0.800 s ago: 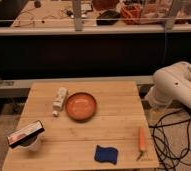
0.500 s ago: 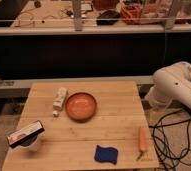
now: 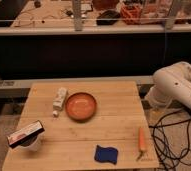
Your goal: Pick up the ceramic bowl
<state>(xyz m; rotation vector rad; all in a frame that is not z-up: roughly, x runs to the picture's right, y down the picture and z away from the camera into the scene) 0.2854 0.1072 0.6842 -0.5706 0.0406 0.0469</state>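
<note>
The ceramic bowl [image 3: 81, 106] is round, shallow and orange, and it rests upright and empty near the middle of the wooden table [image 3: 116, 122]. My white arm [image 3: 176, 89] bulges in from the right, beside the table's right edge and well apart from the bowl. The gripper is at the arm's lower end, by the table's right edge, with its jaws standing wide. Nothing touches the bowl.
A small white bottle [image 3: 60, 99] lies just left of the bowl. A white cup [image 3: 30, 143] with a dark packet [image 3: 25, 134] across its top stands at the front left. A blue sponge [image 3: 105, 154] and a carrot [image 3: 141, 139] lie near the front edge. Black cables [image 3: 171, 137] trail on the floor at right.
</note>
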